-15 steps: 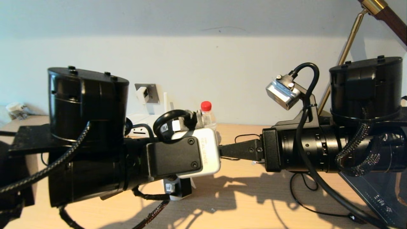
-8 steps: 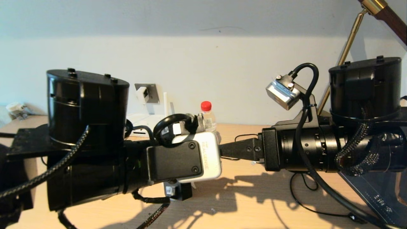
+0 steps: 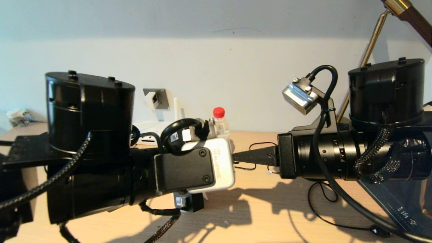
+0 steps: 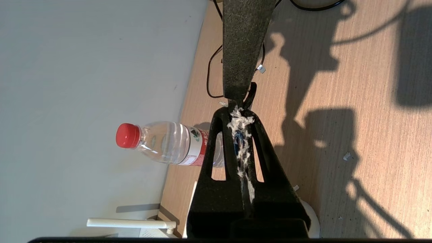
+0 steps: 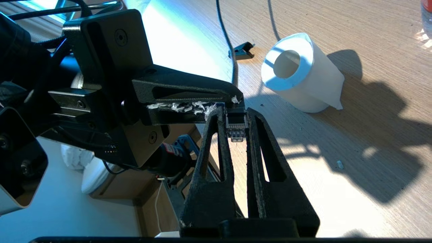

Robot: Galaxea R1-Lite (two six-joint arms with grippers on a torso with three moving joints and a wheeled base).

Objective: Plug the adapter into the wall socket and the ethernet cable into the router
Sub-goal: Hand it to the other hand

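In the right wrist view my right gripper [image 5: 235, 114] is shut on the clear plug of the ethernet cable [image 5: 235, 127]. My left gripper [image 5: 229, 103] meets it tip to tip and is shut on the cable just behind that plug. In the head view both grippers meet above the desk, right gripper [image 3: 236, 158] pointing left, with thin black cable [image 3: 256, 145] looping beside it. The white adapter [image 3: 151, 100] sits in the grey wall socket [image 3: 162, 98] on the far wall. The white router [image 3: 148, 126] lies below it, mostly hidden by my left arm.
A water bottle [image 3: 220, 123] with a red cap stands near the wall behind the grippers. A white paper roll [image 5: 300, 72] lies on the wooden desk. A brass lamp stem [image 3: 368, 47] rises at the right, and a dark panel [image 3: 398, 206] lies at the near right.
My right gripper's fingers have come together on the ethernet plug. Both arms have shifted slightly. The left gripper stays shut.
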